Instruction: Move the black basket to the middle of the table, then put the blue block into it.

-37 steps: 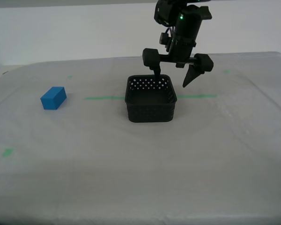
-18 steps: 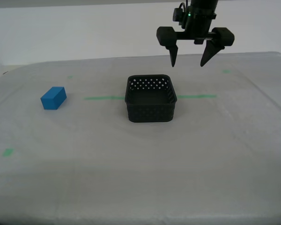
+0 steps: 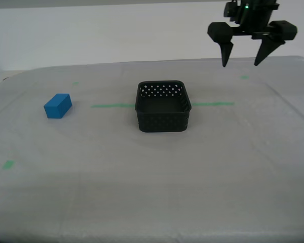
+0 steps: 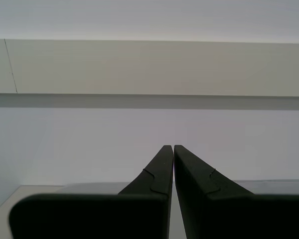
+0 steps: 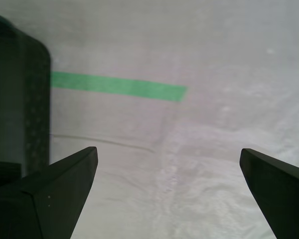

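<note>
The black basket [image 3: 162,106] stands upright and empty near the middle of the table [image 3: 192,172], on the green tape line. The blue block [image 3: 58,106] lies on the cloth far toward the exterior view's left, apart from the basket. My first gripper [image 3: 240,64] hangs open and empty in the air, above and to the exterior view's right of the basket. In the first wrist view, that gripper [image 5: 168,149] shows wide-open jaws over bare cloth, with the basket's wall [image 5: 20,99] at the picture's edge. My second gripper [image 4: 173,146] is shut and empty, facing a pale wall; it is out of the exterior view.
A thin green tape line [image 3: 111,106] runs across the table behind the basket; it also shows in the first wrist view [image 5: 119,86]. Small green marks sit at the near left [image 3: 8,164] and far right [image 3: 244,77]. A white wall stands behind the table.
My first gripper has lifted away from the basket's far rim and moved up and toward the exterior view's right, staying open. The basket and block have not moved.
</note>
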